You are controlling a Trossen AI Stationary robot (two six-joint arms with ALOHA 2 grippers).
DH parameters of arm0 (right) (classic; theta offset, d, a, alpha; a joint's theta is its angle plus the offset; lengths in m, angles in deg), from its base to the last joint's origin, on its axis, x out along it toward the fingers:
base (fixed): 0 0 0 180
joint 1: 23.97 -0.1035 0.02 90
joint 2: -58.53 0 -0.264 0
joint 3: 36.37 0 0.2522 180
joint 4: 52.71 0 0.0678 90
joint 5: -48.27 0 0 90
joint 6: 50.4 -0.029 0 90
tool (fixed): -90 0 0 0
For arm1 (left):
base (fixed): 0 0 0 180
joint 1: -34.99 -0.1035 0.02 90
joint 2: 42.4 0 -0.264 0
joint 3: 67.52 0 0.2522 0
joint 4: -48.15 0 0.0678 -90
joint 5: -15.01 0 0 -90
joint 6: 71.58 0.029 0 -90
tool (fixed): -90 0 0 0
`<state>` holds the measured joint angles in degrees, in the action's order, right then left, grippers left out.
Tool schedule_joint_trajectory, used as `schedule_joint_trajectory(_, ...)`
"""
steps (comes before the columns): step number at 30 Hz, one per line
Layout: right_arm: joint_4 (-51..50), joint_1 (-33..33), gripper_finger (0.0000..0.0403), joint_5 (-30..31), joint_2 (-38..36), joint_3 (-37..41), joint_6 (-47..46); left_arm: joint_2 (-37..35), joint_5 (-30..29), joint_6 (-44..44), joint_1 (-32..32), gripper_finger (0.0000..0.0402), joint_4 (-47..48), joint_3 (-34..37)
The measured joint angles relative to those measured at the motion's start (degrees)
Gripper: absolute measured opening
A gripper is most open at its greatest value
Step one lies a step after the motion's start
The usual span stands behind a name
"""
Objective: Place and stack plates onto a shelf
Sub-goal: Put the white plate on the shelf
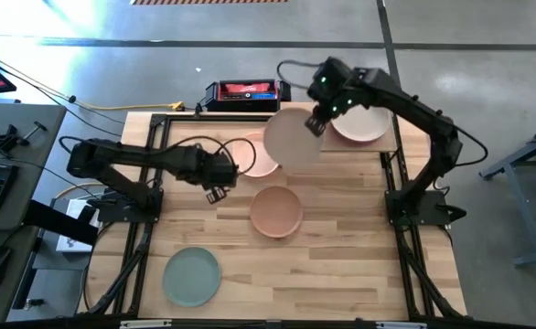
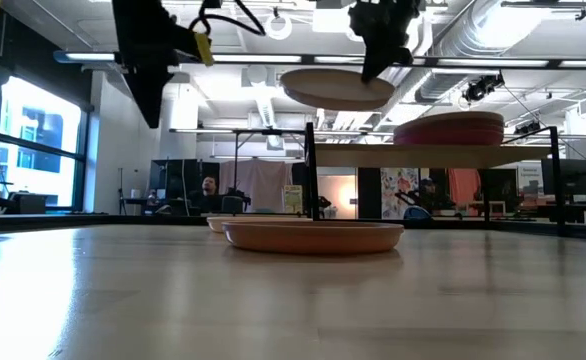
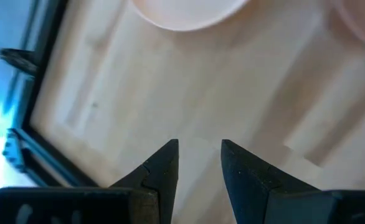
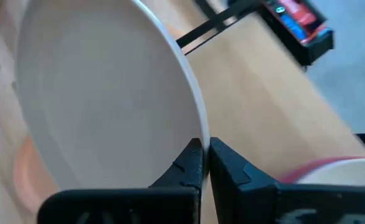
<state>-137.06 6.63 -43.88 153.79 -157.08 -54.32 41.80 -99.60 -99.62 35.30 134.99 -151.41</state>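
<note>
Right pincer (image 1: 316, 122) was clamped on the rim of a beige-grey plate (image 1: 293, 139), holding it in the air roughly level, just beside the shelf (image 2: 413, 155) and slightly above its board. Judged step: carrying this plate to the shelf. Next move likely called for shifting it over the stack of plates (image 2: 449, 130) already on the shelf, or the free shelf half, then lowering flat before release.

Left pincer (image 1: 215, 192) hovered over the table (image 1: 341, 238), fingers apart, holding nothing.

All plates were round, shallow, matte, smooth-rimmed. A tan plate (image 1: 276, 210) and a mint green plate (image 1: 191, 276) lay on the light-wood grained table; a pale pink plate (image 1: 257, 155) lay near the left pincer. Shelf legs were thin black metal.
</note>
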Motion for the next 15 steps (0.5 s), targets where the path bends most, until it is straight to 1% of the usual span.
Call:
schedule_joint_trajectory(3,0.0,3.0,0.0000,-0.8,0.0,-1.2,-0.5,0.0,-2.3,3.0,-3.1,0.0110,-0.1,0.0)
schedule_joint_trajectory(7,0.9,6.9,0.0000,-2.6,0.0,-1.1,-3.7,0.0,-4.5,7.9,-7.4,0.0110,-0.1,0.0)
schedule_joint_trajectory(15,1.6,11.8,0.0000,-2.8,1.7,-0.9,-5.2,0.0,-4.0,19.4,-15.4,0.0110,-3.5,0.0)
